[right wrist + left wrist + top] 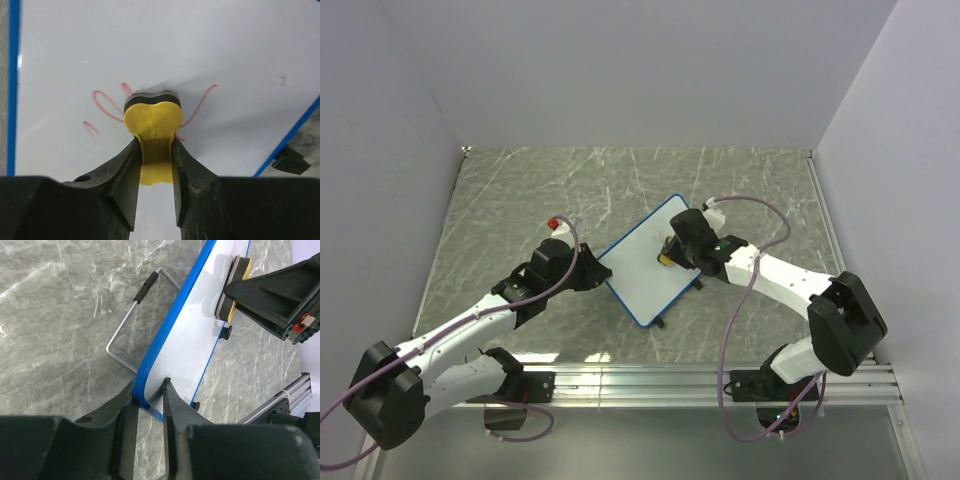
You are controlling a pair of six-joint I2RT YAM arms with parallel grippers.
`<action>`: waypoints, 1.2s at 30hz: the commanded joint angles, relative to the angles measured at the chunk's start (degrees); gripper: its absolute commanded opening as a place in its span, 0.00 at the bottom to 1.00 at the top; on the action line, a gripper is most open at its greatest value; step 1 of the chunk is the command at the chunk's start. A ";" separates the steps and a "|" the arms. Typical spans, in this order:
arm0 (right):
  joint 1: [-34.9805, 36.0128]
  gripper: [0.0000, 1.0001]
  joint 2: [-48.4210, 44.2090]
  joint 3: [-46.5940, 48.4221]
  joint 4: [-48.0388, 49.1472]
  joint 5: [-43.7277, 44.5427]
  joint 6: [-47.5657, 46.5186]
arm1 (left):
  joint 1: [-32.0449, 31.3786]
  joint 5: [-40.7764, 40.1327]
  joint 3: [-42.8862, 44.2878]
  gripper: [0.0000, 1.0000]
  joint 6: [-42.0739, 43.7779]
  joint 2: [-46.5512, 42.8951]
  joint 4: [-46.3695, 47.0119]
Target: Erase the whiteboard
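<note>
The whiteboard, white with a thin blue frame, lies tilted at the table's middle. My left gripper is shut on the whiteboard's blue near corner, one finger under it and one on its face. My right gripper is shut on the yellow eraser, which is squeezed between the jaws with its dark felt side pressed to the whiteboard. Red scribble shows on both sides of the eraser. From the left wrist the eraser stands on the board's far part. From above, the right gripper is over the board's right side.
A bent wire stand with a black sleeve sticks out from behind the board onto the grey marbled table. A black foot shows at the board's edge. A small red cap sits on the left wrist. Purple walls enclose the table.
</note>
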 commanded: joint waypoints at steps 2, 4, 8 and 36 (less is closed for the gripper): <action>-2.74 0.00 4.42 -8.88 -4.96 0.89 0.30 | -2.27 1.19 -0.88 0.00 3.25 1.28 -10.43; -3.01 0.00 4.42 -11.51 -4.35 0.01 0.74 | -2.36 1.10 -0.88 0.00 3.25 1.11 -10.51; -3.01 0.00 3.28 -15.03 -3.82 -0.87 1.71 | -2.36 0.49 -0.79 0.00 3.25 0.76 -10.69; -2.83 0.00 -8.08 10.43 -14.63 -1.05 -4.35 | -2.36 -0.48 -0.61 0.00 4.31 1.02 -9.81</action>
